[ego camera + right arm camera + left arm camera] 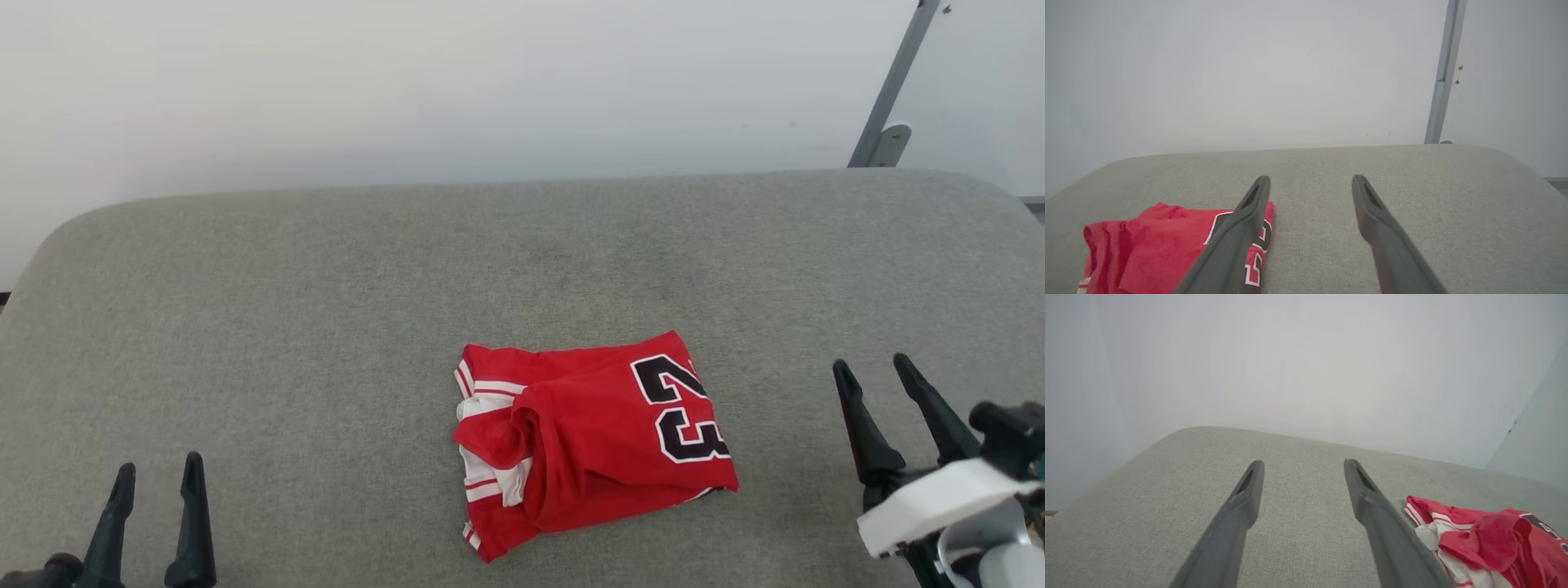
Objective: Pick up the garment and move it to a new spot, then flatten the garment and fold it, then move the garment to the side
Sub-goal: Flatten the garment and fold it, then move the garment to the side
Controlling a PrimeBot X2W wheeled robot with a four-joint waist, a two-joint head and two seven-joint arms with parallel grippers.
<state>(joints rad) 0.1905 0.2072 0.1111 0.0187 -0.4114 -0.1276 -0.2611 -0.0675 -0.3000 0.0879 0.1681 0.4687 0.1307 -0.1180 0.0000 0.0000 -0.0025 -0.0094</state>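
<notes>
The garment (592, 437) is a red jersey with white striped trim and a black "23". It lies in a loosely folded, rumpled heap on the grey cushioned surface (326, 327), a little right of centre and near the front. My left gripper (159, 482) stands open at the lower left, well apart from it, nothing between its fingers. My right gripper (873, 371) is open to the right of the garment, not touching it. In the left wrist view the garment (1490, 539) lies right of the open left gripper (1304, 465). In the right wrist view the garment (1159, 245) lies left of the right gripper (1310, 179).
A pale wall (490, 82) rises behind the cushion's rounded back edge. A grey metal post (890, 90) stands at the back right. Bare cushion stretches to the left of and behind the garment.
</notes>
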